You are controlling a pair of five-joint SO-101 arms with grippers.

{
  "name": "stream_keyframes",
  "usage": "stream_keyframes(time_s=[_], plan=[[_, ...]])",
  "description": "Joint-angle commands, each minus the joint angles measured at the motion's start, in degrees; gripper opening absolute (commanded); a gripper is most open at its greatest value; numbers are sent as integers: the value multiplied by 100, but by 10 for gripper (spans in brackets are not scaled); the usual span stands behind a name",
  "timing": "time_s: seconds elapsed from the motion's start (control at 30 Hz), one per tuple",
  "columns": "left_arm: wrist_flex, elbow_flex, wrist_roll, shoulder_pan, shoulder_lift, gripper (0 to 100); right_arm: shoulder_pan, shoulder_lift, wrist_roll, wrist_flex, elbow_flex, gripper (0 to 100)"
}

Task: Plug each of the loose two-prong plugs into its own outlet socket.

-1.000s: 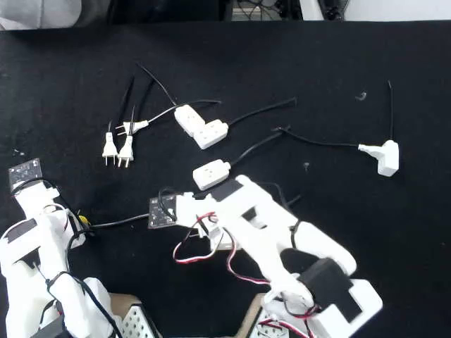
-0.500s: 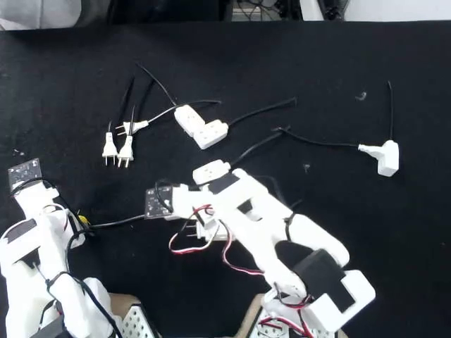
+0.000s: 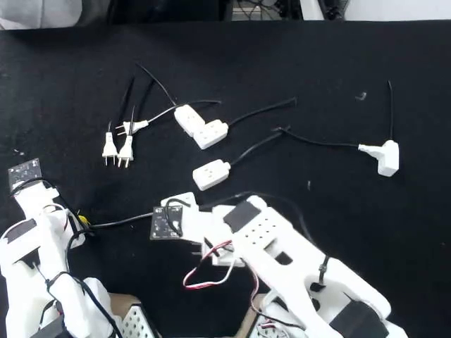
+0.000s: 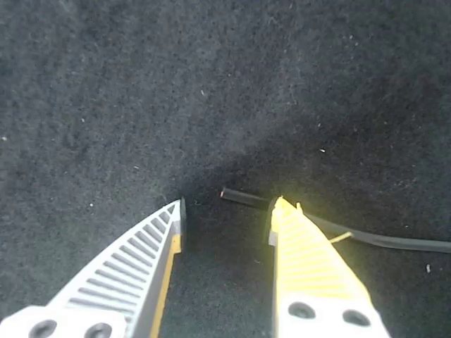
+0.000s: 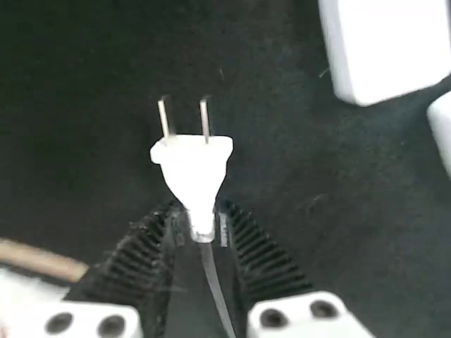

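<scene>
Gripping a white plug point(image 5: 192, 158) by its neck, the right pincer point(image 5: 199, 215) was clamped on it above the bench point(image 3: 317, 70). The cord ran back between the fingers. Both prongs pointed straight ahead, so the plug's long axis carried on the line of the pincer. Ahead of the prongs, but off to one side of their line, lay a white socket block point(image 5: 384, 46). I could not tell whether its holes faced the prongs.

At the near left corner, the left pincer point(image 4: 227, 205) hung low over the bench with its fingers apart and nothing between them. The cut end of a black cable point(image 4: 239, 197) lay just beside one fingertip.

From above, the single socket point(image 3: 211, 174) lay just beyond the front of the right arm point(image 3: 282, 246), with its cord trailing away to the far right. The left arm point(image 3: 35, 239) was well apart from it, so the right arm was plainly the nearer. By my judgement, the coming move turned on swinging the prongs round until they lined up with that socket's face.

Farther off, two joined sockets point(image 3: 201, 127) sat side by side. To their left, three loose plugs point(image 3: 118, 149) lay close together. Another corded plug point(image 3: 386, 158), already in a socket, lay well apart on the far right.
</scene>
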Motion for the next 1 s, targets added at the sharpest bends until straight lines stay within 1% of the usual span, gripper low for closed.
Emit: stream_keyframes(time_s=[0.0,0.17,0.27,0.33,0.43,0.5,0.57,0.73,0.83,0.9,0.97], plan=[[-141,66,26,-136,-9,198,-88,-215,-79,1125,-1147,11],[-141,66,26,-136,-9,198,-26,-198,-88,2523,-2695,11],[-141,66,26,-136,-9,198,-53,-189,-114,2760,-2659,11],[-141,66,26,-136,-9,198,-26,-198,-114,2400,-2141,11],[-141,66,26,-136,-9,198,-62,-198,-141,1134,-892,11],[-141,66,26,-136,-9,198,-88,-154,-484,158,-145,11],[-141,66,26,-136,-9,198,-88,48,-774,-369,251,11],[-141,66,26,-136,-9,198,-70,1138,-791,-967,259,11],[-141,66,26,-136,-9,198,-70,1666,-800,-668,-163,14],[-141,66,26,-145,-9,198,-62,1789,-800,-457,-356,47],[-141,66,26,-145,-9,198,-88,1719,-765,-440,-347,103]])
